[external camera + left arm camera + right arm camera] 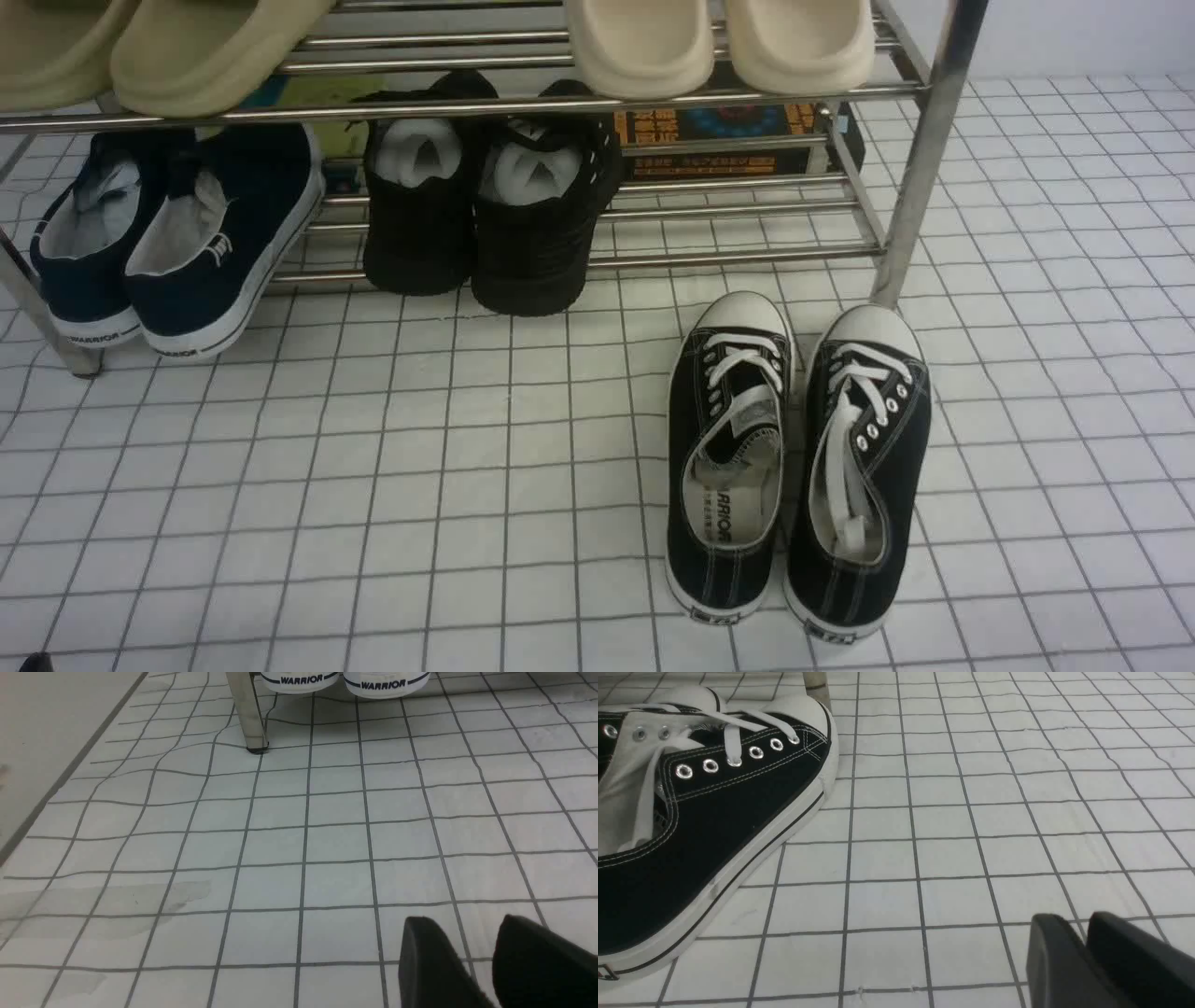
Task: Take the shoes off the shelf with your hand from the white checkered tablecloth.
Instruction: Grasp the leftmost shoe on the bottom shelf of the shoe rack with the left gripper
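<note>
A: Two shoes [177,252]; where are they?
B: Bottom tier of the shelf [920,168], left end, heels out; left gripper [467,933] parted, empty, short of the shelf; right gripper [1078,919] slightly open, empty.

Navy shoes [187,299] with white soles; silver shelf [917,177]; white, dark-gridded tablecloth [373,513].

The wrinkled white checkered tablecloth [448,485] carries the silver shelf [920,159] and, just in front of its right leg, black lace-up sneakers [728,448]. On the lower tier sit the navy shoes [224,252] at left, with all-black shoes [532,233] beside them. Up top, two pairs of pale slippers [644,47].
</note>
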